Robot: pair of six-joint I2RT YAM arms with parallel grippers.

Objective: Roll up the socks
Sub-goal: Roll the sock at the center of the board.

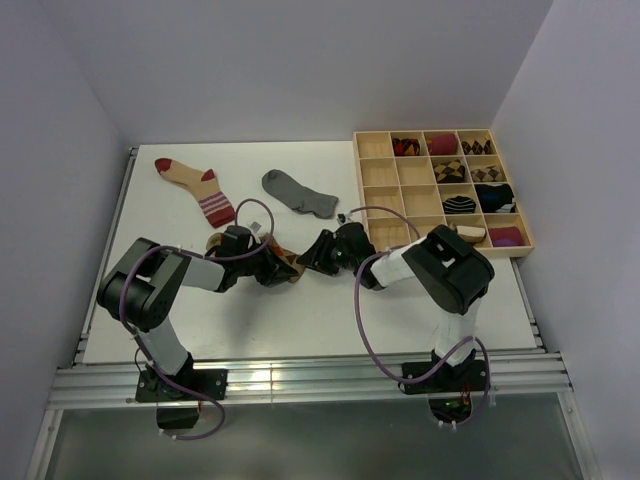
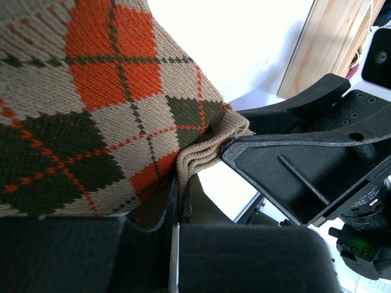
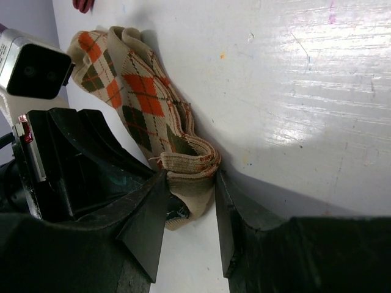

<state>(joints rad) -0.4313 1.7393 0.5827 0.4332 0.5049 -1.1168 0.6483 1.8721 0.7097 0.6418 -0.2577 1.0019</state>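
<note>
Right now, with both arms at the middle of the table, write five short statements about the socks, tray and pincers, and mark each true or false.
1. The right pincer is shut on the argyle sock at its cuff. True.
2. The grey sock lies inside the wooden tray. False: it lies on the table, left of the tray.
3. The beige sock lies flat and unrolled. True.
4. Every tray compartment is filled. False: several hold nothing.
5. The left pincer grips the grey sock. False: it is shut on the argyle sock.

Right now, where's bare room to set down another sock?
Bare: the near strip of table between the two arms, and the far edge behind the grey sock. Crowded: the centre, where left gripper and right gripper meet on the argyle sock.
</note>
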